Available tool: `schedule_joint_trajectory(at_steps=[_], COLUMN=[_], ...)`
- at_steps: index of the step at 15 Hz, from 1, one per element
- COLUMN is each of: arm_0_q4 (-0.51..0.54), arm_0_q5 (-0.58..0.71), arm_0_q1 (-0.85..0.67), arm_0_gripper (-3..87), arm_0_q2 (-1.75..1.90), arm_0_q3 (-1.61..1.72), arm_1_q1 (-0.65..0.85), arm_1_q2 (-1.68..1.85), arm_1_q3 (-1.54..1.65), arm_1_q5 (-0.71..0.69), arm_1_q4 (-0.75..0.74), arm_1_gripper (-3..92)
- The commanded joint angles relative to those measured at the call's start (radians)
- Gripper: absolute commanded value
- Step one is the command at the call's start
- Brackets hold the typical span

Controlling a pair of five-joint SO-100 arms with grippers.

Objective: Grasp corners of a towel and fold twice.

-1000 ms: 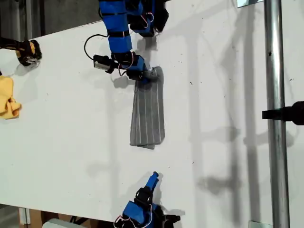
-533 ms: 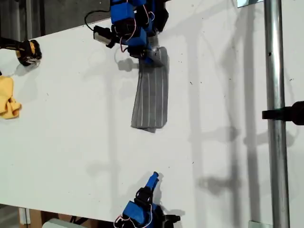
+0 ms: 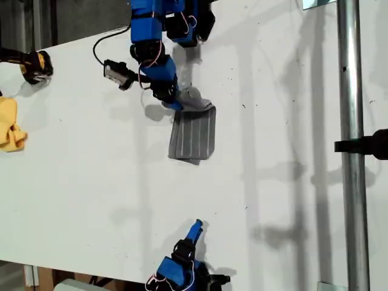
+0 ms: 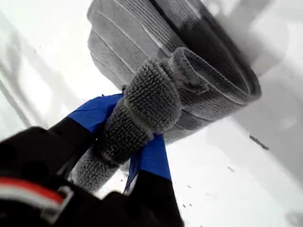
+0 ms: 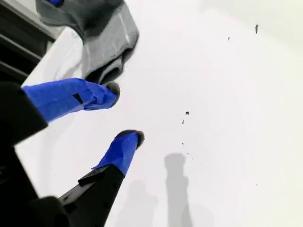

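- On the white table (image 3: 73, 151), near the middle of the exterior view, the towel (image 3: 193, 133) is now much shorter than half a second ago: its far end has been carried over toward the near end, so it looks like a short folded pad and no more a long strip.
- My first gripper (image 3: 176, 103) has moved away from the top edge of the exterior view and now is just above the far edge of the towel, with the arm bent over it.
- My first gripper is clamped on a bunched corner (image 4: 151, 99) of the towel; the first wrist view shows the cloth squeezed between the blue fingers (image 4: 94, 113), with folded layers curling behind.
- My second gripper (image 3: 195, 229) stays low at the bottom of the exterior view, well apart from the towel, its jaws apart and holding nothing; the second wrist view shows both blue fingers (image 5: 71, 97) over bare table.
- A yellow cloth (image 3: 11, 124) lies at the exterior view's left edge, seen in no wrist view.
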Motion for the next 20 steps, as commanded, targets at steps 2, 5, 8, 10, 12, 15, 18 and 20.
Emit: schedule_joint_trajectory(at_steps=[2,5,8,10,12,15,18,20], arm_0_q4=[0.005,0.006,0.006,0.006,0.006,0.006,0.006,-0.002], arm_0_q5=[-0.011,-0.014,-0.015,-0.015,-0.017,-0.02,-0.017,0.0], arm_0_q1=[0.017,0.02,0.02,0.018,0.017,0.017,0.012,0.011], arm_0_gripper=[15.1,15.1,15.1,15.3,15.4,15.4,15.5,15.1], arm_0_q2=[0.008,0.008,0.008,0.008,0.008,0.008,0.008,0.008], arm_0_q3=[-0.017,-0.018,-0.018,-0.018,-0.017,-0.015,-0.015,-0.005], arm_1_q1=[0.006,0.006,0.025,0.038,0.025,0.02,0.06,0.08], arm_1_q2=[-0.394,-0.592,-0.729,-0.828,-0.804,-0.657,-0.342,-0.04], arm_1_q3=[-0.377,-0.537,-0.594,-0.689,-0.813,-0.92,-0.698,-0.341], arm_1_q5=[-0.097,-0.13,-0.13,-0.121,-0.153,-0.178,-0.201,-0.153], arm_1_q4=[-0.077,-0.106,-0.143,-0.071,0.035,0.173,0.169,0.132], arm_1_gripper=[-0.2,-0.2,0.2,22.0,28.8,22.8,18.0,4.9])
